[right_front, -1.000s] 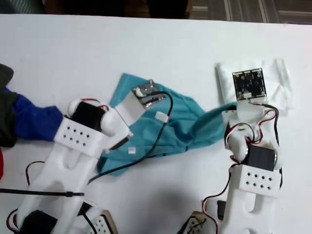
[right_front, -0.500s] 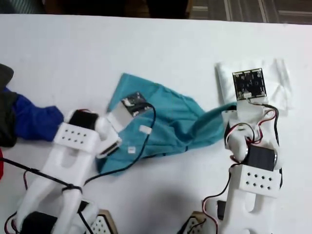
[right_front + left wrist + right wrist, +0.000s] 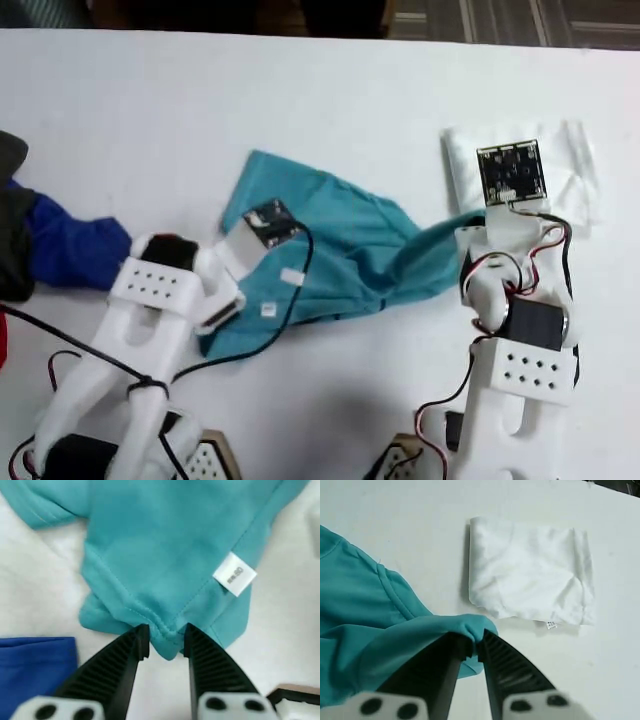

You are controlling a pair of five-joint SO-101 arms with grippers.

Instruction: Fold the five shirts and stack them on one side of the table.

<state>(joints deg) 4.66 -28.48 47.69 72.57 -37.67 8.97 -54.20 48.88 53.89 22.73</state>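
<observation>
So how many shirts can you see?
3 clearly: teal shirt mid-table, folded white shirt far right, blue shirt at the left edge. Dark cloth beside it may be another.

Robotics lab bench, white table (image 3: 330,90), two printed arms (image 3: 522,372), exposed wiring (image 3: 302,270)

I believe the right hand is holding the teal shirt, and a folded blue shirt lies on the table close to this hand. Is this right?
Not quite. The folded shirt close to the right hand is white, not blue, as the right wrist view shows. The rest is correct: this hand is closed on the teal shirt, and the folded shirt lies on the table.
</observation>
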